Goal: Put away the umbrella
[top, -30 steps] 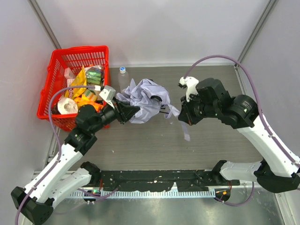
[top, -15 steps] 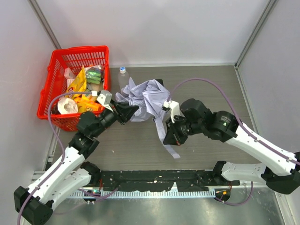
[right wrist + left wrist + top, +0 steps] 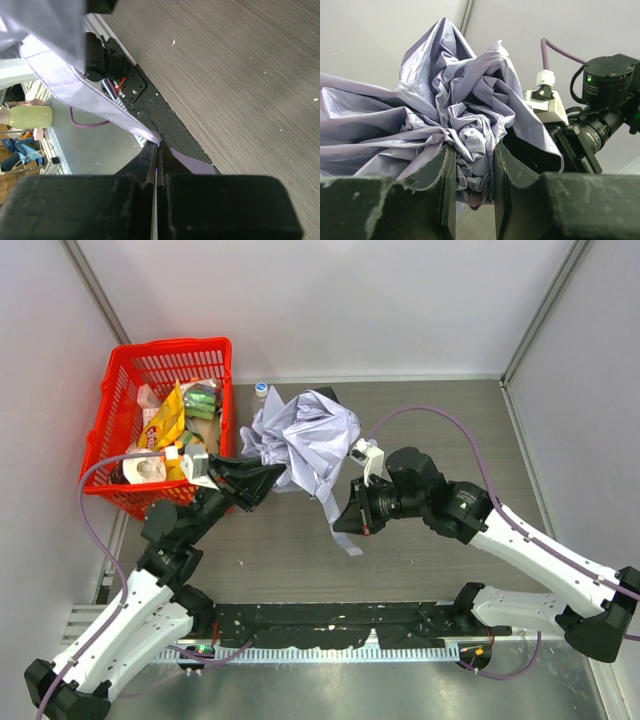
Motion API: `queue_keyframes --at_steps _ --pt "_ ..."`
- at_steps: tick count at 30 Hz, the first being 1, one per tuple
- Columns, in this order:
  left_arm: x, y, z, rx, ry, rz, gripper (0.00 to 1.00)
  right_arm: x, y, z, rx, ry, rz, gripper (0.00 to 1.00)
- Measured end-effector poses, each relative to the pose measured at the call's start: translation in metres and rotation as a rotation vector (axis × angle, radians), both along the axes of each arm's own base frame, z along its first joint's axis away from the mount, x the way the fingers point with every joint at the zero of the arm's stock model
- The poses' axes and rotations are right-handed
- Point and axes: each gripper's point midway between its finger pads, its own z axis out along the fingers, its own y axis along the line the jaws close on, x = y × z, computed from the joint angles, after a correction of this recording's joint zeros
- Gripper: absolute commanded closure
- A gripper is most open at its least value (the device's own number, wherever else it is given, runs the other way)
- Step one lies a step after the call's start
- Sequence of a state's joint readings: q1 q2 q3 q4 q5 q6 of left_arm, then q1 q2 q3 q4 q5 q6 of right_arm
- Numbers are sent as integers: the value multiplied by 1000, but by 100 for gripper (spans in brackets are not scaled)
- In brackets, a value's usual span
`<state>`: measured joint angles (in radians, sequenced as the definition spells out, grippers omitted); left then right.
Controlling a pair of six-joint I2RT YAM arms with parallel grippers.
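The umbrella (image 3: pixel 305 438) is a crumpled pale lavender bundle held above the table's far middle, beside the red basket (image 3: pixel 105 430). My left gripper (image 3: pixel 272 473) is shut on a bunched fold of its canopy (image 3: pixel 470 135), with fabric pinched between both fingers (image 3: pixel 445 170). The light strap (image 3: pixel 333 512) hangs down from the bundle toward the front. My right gripper (image 3: pixel 342 524) is shut on that strap (image 3: pixel 70 82), whose end sticks out beyond the closed fingertips (image 3: pixel 159 145). The shaft and handle are hidden by fabric.
The red basket holds snack packs, a tape roll and other items. A clear bottle's cap (image 3: pixel 261 390) peeks out behind the umbrella, next to the basket's right wall. Grey walls enclose the table on three sides.
The right arm has swung left and toward the front, pulling the strap out. The left arm has drawn back left, and the umbrella bundle now sits higher, covering most of the bottle.
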<state>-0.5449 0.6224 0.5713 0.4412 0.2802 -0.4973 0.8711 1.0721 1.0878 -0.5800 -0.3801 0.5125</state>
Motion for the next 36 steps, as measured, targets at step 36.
queue_keyframes --at_steps 36 --pt "13 -14 -2 -237 154 -95 100 -16 1 -23 36 -127 -73 99"
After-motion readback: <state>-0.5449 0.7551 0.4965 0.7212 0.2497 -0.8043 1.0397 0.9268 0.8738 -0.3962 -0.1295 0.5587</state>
